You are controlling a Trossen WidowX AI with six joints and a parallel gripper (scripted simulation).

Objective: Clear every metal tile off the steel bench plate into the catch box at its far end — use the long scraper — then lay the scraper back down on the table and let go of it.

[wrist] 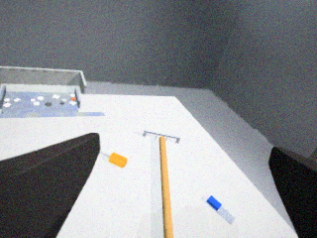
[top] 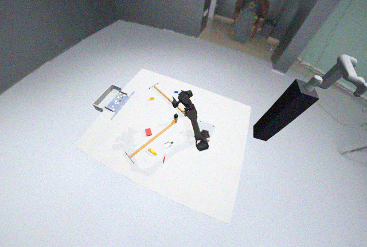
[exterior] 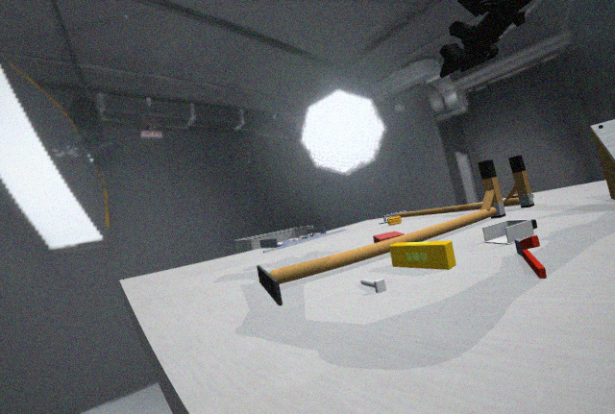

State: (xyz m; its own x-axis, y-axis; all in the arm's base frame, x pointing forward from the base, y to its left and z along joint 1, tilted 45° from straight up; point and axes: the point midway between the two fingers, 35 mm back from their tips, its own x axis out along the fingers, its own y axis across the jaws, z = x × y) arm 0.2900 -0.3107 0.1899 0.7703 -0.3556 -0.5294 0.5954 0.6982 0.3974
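Note:
Metal tiles [top: 118, 98] [wrist: 41, 98], mostly white with a few dark and one orange-red, lie scattered on the bluish bench plate [top: 125, 100] [wrist: 45, 112]. The grey catch box [top: 102, 94] [exterior: 256, 243] [wrist: 40, 74] stands at its far end. Two long wooden-handled tools lie on the table. The far one [top: 163, 92] [exterior: 436, 209] [wrist: 165, 183] has a wide head with bent ends; the near one [top: 152, 138] [exterior: 347, 257] has a flat dark blade. Each has an upright black-capped grip. My gripper [top: 179, 96] [wrist: 183, 148] is open and empty, above the table near the far tool's handle.
An orange-handled item [top: 151, 98] [wrist: 118, 160] and a blue-ended item [top: 176, 91] [wrist: 214, 202] flank the far tool. A red block [top: 148, 132] [exterior: 387, 236], a yellow block [top: 152, 151] [exterior: 422, 255] and a red-handled item [top: 163, 160] [exterior: 533, 262] lie around the near tool.

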